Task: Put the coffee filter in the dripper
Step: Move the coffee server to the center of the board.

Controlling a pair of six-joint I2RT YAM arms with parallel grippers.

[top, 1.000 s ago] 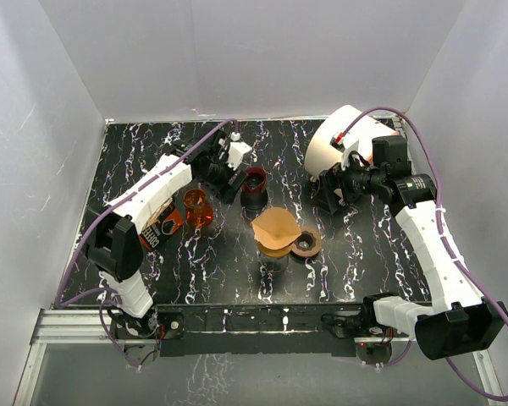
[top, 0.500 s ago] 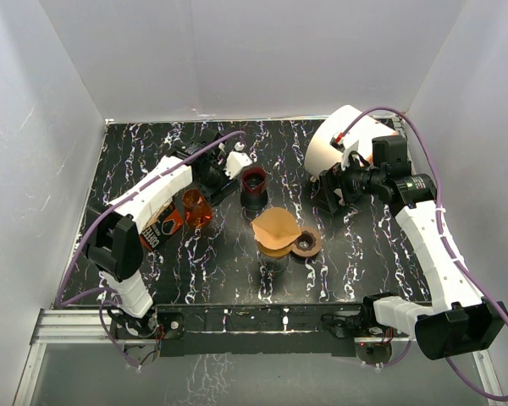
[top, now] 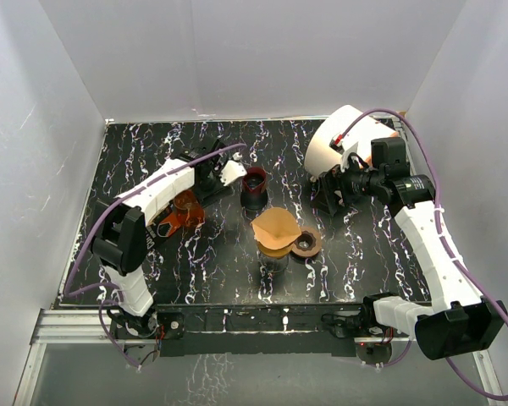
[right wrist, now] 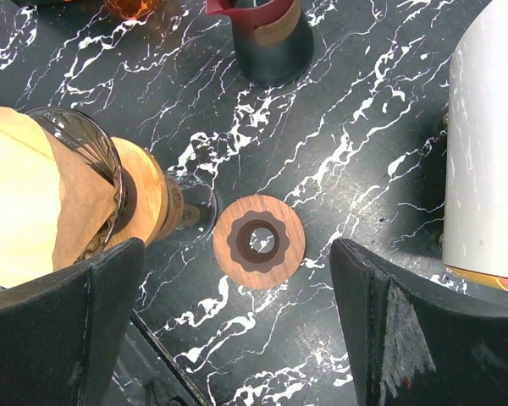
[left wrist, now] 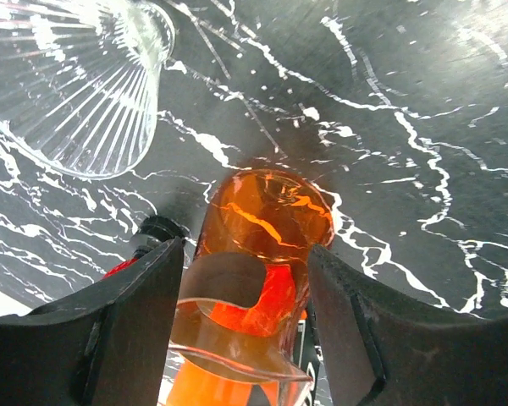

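Coffee filter point(top: 273, 225): brown paper cone, seated in the mouth of the dripper near the middle of the table, its rim standing above the glass.
Dripper point(right wrist: 83, 161): clear glass with a wooden collar, upright, on a glass base.
Wooden disc point(top: 307, 244): flat on the table, just right of the dripper.
Left gripper point(left wrist: 245, 279): fingers closed against both sides of an orange glass point(left wrist: 267, 224), pinching it.
Right gripper point(right wrist: 237, 283): fingers spread wide, nothing between them, hovering above the wooden disc.
Table point(top: 364, 262): black surface with white marble veining, matte, with soft reflections.
Dark mug point(top: 254, 186): red-rimmed, upright, behind the dripper.
White cylinder point(top: 332, 139): at the far right corner, beside the right arm.
Ribbed clear glass point(left wrist: 68, 85): on the table beyond the orange glass; only the left wrist view shows it.
Packet point(top: 164, 228): black and orange, partly under the left arm.
Walls point(top: 237, 59): plain white panels closing three sides.
Rail point(top: 68, 321): metal, along the near edge.
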